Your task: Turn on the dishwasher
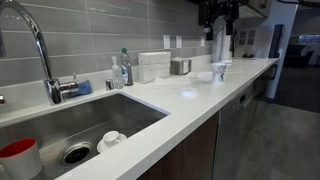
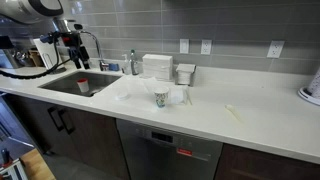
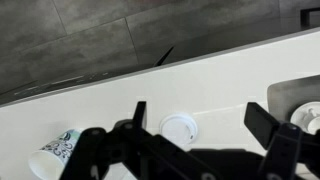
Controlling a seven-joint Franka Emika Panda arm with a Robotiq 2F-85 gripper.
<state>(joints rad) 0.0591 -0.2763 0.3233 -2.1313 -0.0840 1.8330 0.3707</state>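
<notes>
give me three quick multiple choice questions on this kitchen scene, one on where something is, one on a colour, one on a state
1. Where is the dishwasher?
A under the counter
B up on the wall
C out on the floor

2. What colour is the inside of the big cup in the sink?
A red
B blue
C green

3. How is the gripper?
A shut on a bottle
B shut on a handle
C open

Answers: 1 A, its grey front sits below the white top. 2 A, the inside shows plainly red in an exterior view. 3 C, the wrist view shows it spread wide with nothing held.
</notes>
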